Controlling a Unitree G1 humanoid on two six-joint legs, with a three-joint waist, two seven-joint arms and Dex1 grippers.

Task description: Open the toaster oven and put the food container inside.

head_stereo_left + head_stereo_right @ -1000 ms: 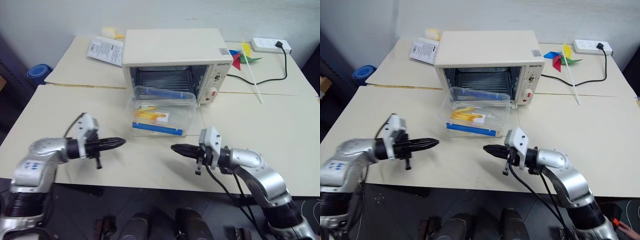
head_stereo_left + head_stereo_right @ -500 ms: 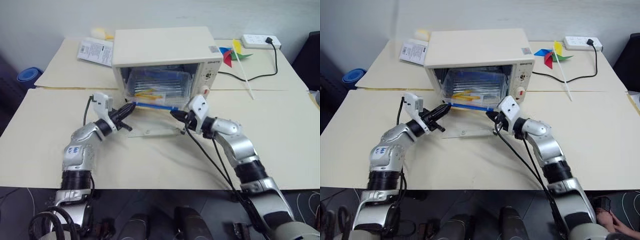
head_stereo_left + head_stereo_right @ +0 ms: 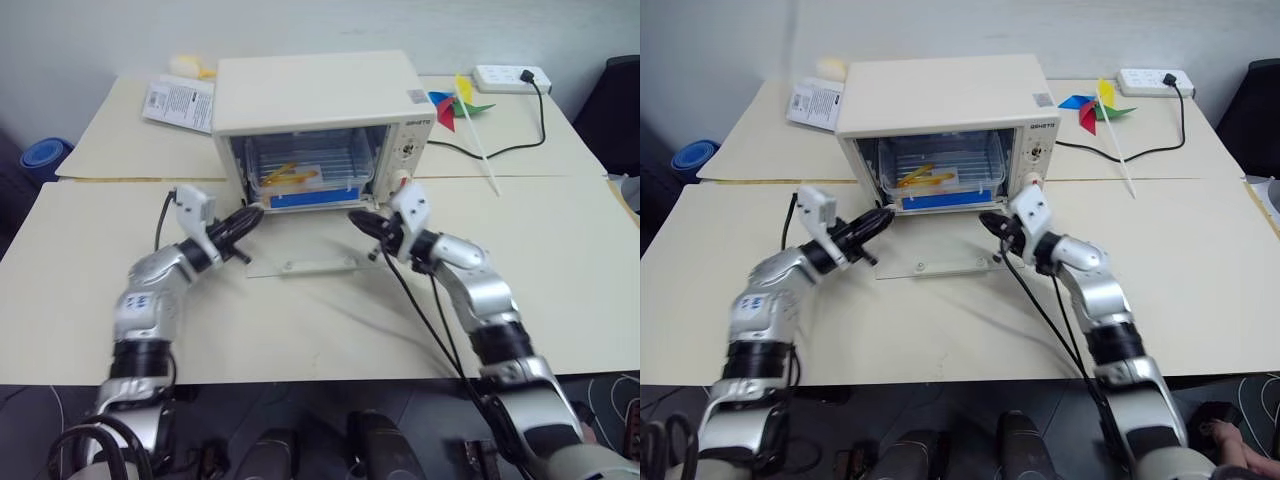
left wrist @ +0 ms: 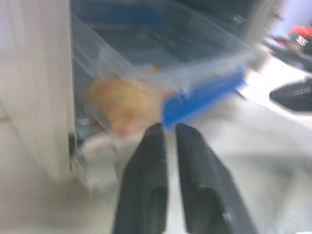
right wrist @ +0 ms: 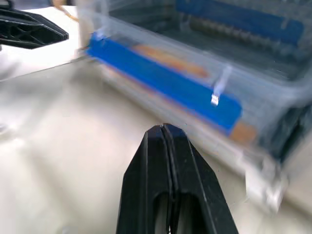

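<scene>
Food container (image 3: 303,176) now sits inside the toaster oven (image 3: 318,118) at upper centre of frame, on the rack, where a moment back it stood out on the open door in front. Glass door (image 3: 305,262) lies flat open below. Left pincer (image 3: 252,215) parted a narrow crack, right pincer (image 3: 356,216) pressed closed, both empty at the oven mouth; placement looks done.
</scene>
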